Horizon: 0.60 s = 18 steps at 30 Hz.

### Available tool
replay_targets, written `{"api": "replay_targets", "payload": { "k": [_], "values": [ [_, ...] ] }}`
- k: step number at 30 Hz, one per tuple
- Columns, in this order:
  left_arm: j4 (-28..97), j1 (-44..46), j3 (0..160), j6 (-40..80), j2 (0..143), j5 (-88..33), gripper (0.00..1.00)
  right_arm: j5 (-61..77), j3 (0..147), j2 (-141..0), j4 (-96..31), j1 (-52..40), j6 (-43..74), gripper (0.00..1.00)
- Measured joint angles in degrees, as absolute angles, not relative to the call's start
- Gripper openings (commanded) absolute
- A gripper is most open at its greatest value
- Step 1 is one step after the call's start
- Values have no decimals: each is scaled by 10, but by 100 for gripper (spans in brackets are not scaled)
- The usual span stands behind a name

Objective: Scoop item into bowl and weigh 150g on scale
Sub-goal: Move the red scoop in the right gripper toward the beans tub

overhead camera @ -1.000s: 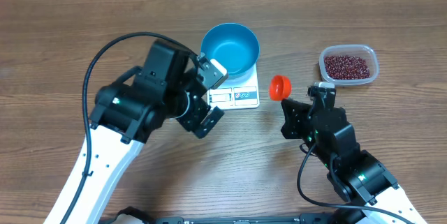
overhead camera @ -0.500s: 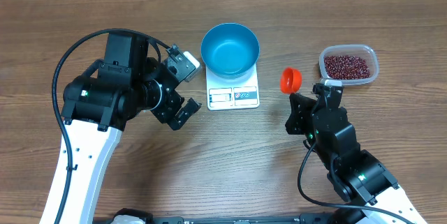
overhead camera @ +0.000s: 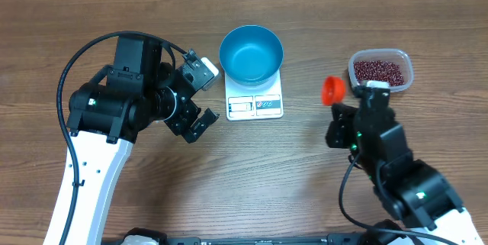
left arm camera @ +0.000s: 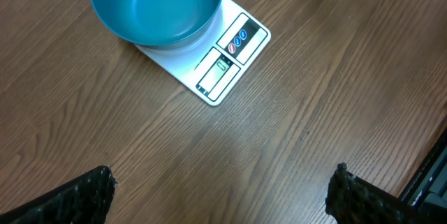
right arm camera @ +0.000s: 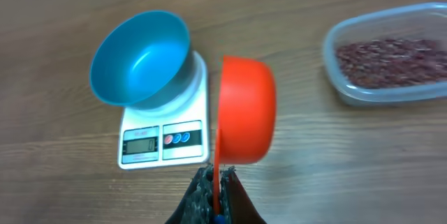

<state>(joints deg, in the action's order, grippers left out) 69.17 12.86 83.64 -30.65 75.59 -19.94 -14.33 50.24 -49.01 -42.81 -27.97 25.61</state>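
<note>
Right pincer point(right arm camera: 213, 190) is clamping narrow on the thin handle of a round orange plastic scoop point(right arm camera: 246, 109), with the cup sitting beyond the jaws. Small dark red-brown beans point(overhead camera: 377, 70) are lying in a loose layer in a clear rectangular plastic tub point(overhead camera: 408, 73) at upper right of the overhead frame, the tub's long axis running left to right. Scoop cup is hanging just beside the tub's left wall, so the beans are lying up and to the right of the pincer; right arm is by far the nearer. Handle is pointing toward frame top. Cup is turned on edge, mouth seemingly facing left, away from the tub, and is likely needing a roll before dipping. Left pincer point(overhead camera: 204, 96) is standing wide, holding nothing, left of the flat white square kitchen scale point(overhead camera: 256, 105). The scale is carrying the deep bright blue round bowl point(overhead camera: 252, 54), which is looking empty.
</note>
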Motion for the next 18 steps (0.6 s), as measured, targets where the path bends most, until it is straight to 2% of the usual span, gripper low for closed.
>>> {"api": "replay_targets", "payload": {
  "k": [6,10,18],
  "values": [
    [690,129,836,-307,756,-199,100,-124,599,-526,-567,-218,254,4],
    [689,129,837,-307,756,-199,100,-64,674,-581,-649,-163,232,4],
    [690,129,837,-307,756,-199,100,46,702,-628,-675,-124,159,4]
  ]
}}
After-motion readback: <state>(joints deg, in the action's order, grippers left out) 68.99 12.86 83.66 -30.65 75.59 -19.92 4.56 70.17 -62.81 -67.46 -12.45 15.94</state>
